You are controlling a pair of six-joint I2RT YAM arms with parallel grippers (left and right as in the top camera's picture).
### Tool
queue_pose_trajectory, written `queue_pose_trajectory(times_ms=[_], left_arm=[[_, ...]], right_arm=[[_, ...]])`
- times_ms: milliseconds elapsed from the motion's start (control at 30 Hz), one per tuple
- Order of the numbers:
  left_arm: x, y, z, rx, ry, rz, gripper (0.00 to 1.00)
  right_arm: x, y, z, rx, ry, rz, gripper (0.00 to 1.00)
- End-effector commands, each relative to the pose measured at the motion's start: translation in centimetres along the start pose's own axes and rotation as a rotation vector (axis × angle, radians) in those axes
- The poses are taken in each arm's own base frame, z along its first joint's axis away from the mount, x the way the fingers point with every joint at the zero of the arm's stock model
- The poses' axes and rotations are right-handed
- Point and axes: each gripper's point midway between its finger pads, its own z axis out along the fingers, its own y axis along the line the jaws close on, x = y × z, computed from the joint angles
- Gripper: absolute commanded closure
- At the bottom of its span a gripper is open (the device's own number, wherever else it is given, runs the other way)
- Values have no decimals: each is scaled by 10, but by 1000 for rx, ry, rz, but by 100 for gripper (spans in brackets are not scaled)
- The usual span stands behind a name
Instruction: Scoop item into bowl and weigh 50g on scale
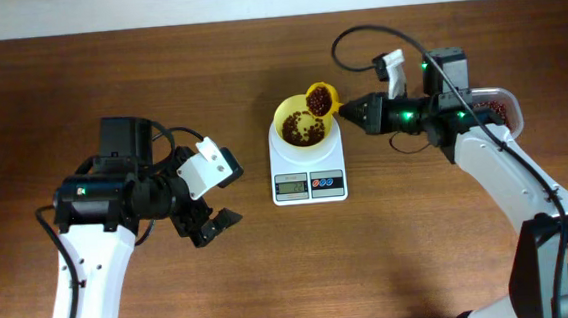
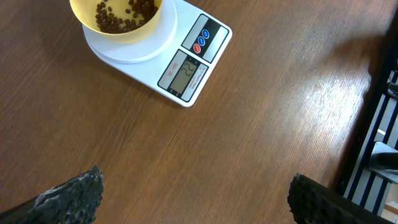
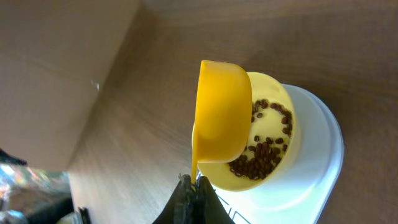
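The white scale (image 1: 308, 172) stands mid-table with the pale-yellow bowl (image 1: 300, 126) on its platform, and dark reddish-brown beans (image 1: 302, 128) lie in the bowl. My right gripper (image 1: 346, 112) is shut on the handle of the orange-yellow scoop (image 1: 321, 99), which is tilted over the bowl's far right rim with beans in it. In the right wrist view the scoop (image 3: 222, 118) hangs over the bowl (image 3: 273, 134) above the fingers (image 3: 191, 180). My left gripper (image 1: 212, 227) is open and empty, left of the scale. The left wrist view shows bowl (image 2: 118, 22) and scale (image 2: 186, 68).
A clear plastic tub (image 1: 501, 109) holding more beans stands at the right, partly hidden behind my right arm. A cable loops from the right gripper back along the right arm.
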Motion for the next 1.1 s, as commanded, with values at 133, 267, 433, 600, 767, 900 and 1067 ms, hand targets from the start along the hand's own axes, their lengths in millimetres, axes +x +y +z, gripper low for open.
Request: queue_pose_trajectory(times_ms=[133,267,433,600,767,900,1067], left_arm=[[-2,-2,-3,-3,-17,13,1],[-2,-2,-3,-3,-17,13,1],[-2,-2,-3,-3,-17,13,1],[-2,-2,-3,-3,-17,13,1],[-2,-2,-3,-3,-17,13,1],[-2,-2,-3,-3,-17,13,1],[-2,-2,-3,-3,-17,13,1]], right_arm=[[-9,16,-2,-10,-21,-389,96],[-9,15,-1,-10,-20,-413,96],[-6,10,2,-9,-10,-428,96],[-6,10,2,-8,-12,-535,96],[-11,11,2,-9,-31,-555,96],[-13,10,4,-8,-38,-586,96],[-13,9,5,-8,-37,-595,96]])
